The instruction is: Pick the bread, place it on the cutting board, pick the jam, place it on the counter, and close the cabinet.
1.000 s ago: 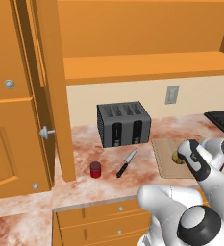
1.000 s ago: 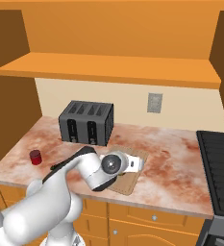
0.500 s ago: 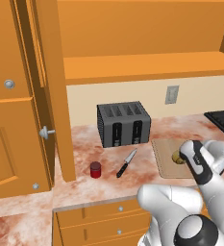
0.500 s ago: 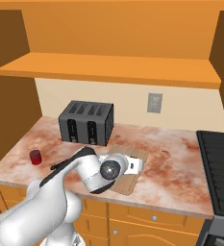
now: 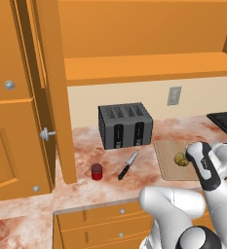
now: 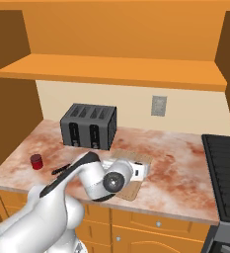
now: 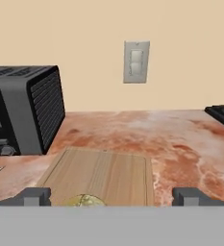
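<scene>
Marbled counter (image 5: 183, 129) runs across mid-frame. Bread (image 5: 180, 159) sits on cutting board (image 5: 166, 158), right side. Jam (image 5: 97, 171) stands lower left. Gripper (image 7: 111, 196) fingers spread wide, empty.

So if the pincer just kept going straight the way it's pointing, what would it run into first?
Judging from the hand view, the open pincer would pass over the cutting board and bare counter, probably meeting the back wall below the light switch first; depth is uncertain.

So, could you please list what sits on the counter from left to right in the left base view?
Jam → knife → cutting board → bread, which lies on the board.
</scene>
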Controlling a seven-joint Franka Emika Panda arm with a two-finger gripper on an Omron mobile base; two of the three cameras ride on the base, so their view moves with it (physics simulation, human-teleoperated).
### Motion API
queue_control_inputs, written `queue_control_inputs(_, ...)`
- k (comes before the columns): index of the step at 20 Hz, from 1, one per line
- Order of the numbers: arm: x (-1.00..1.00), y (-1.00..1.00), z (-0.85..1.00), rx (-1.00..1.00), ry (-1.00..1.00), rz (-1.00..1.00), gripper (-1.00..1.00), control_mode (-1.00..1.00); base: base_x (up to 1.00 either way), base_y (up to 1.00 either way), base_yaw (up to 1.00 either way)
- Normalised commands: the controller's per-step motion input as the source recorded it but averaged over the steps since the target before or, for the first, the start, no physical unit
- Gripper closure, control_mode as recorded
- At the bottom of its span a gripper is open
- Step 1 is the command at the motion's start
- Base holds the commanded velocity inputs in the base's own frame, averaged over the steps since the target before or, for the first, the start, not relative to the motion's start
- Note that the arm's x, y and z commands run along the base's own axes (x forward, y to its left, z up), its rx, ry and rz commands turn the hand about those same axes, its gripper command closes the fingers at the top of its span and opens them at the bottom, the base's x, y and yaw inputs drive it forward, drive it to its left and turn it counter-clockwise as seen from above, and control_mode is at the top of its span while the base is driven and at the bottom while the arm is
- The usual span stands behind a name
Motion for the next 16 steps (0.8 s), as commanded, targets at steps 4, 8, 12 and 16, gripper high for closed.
queue_control_inputs(4,-0.03,-0.07,0.11,0.00,-0.10,0.00,-1.00,-1.00,0.00,0.00,0.00)
queue_control_inputs(8,-0.05,-0.08,0.13,0.00,-0.10,0.00,-1.00,-1.00,0.00,0.00,0.00)
queue_control_inputs(12,-0.06,-0.07,0.16,0.00,-0.09,0.00,-1.00,-1.00,0.00,0.00,0.00)
queue_control_inputs(16,-0.09,-0.07,0.17,0.00,-0.09,0.00,-1.00,-1.00,0.00,0.00,0.00)
